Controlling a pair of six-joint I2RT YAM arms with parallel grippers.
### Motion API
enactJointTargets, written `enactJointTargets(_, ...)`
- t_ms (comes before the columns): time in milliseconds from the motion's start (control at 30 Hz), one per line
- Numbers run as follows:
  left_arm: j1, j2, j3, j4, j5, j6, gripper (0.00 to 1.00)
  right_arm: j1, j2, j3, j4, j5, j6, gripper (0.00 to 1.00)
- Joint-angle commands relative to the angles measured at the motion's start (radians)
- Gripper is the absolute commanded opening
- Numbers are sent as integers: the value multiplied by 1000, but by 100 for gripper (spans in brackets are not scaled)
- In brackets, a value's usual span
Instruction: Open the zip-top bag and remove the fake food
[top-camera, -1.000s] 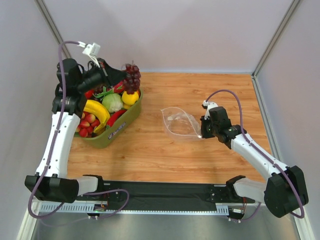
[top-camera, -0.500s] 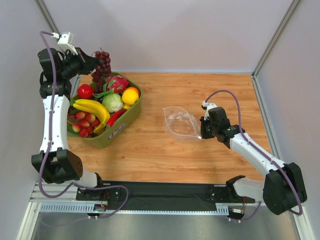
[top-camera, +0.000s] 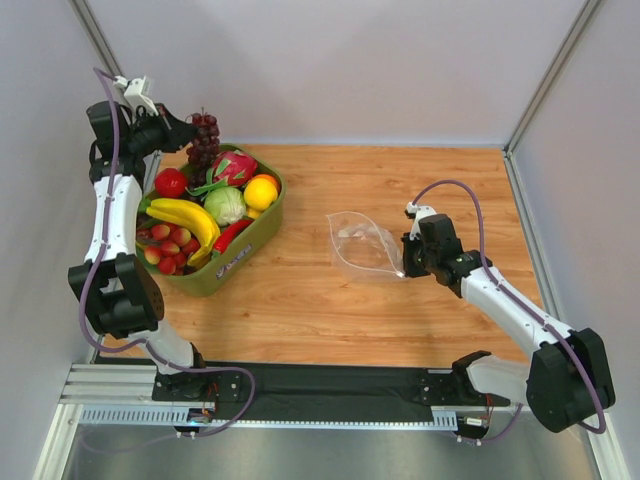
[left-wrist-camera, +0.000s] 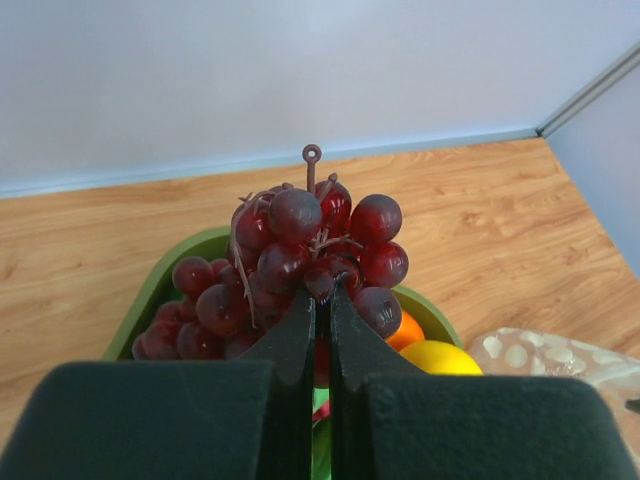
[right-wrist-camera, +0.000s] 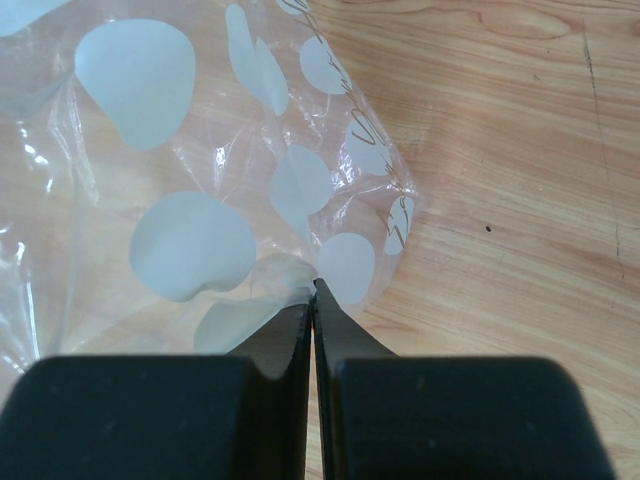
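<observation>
The clear polka-dot zip-top bag stands open on the wooden table, right of centre, and nothing shows inside it. My right gripper is shut on its near right corner; in the right wrist view the fingertips pinch the plastic of the bag. My left gripper is raised at the back left, shut on the dark purple grape bunch, a piece of the fake food. In the left wrist view the grapes hang at the tip of the left gripper, above the bin.
The olive-green bin stands at the left, holding a banana, a lemon, a red fruit, a chili, a green cabbage and a pink dragon fruit. Walls close in behind and at both sides.
My left arm has carried the grape bunch from over the bin's back right rim leftwards to above its back left. The right gripper and the bag have stayed put.
</observation>
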Motion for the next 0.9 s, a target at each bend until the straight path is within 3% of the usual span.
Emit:
enactJointTargets(0,6,-21,-31,37,56,56,0,-6,-20,-7,24,2,8,0)
enactJointTargets(433,8,-153,-234,-6,92,133,0,-6,-20,-9,30,-15,10,0)
enactJointTargets(867,8,-181,-280,-61,302,208,0,-6,-32,-15,28,-22,10,0)
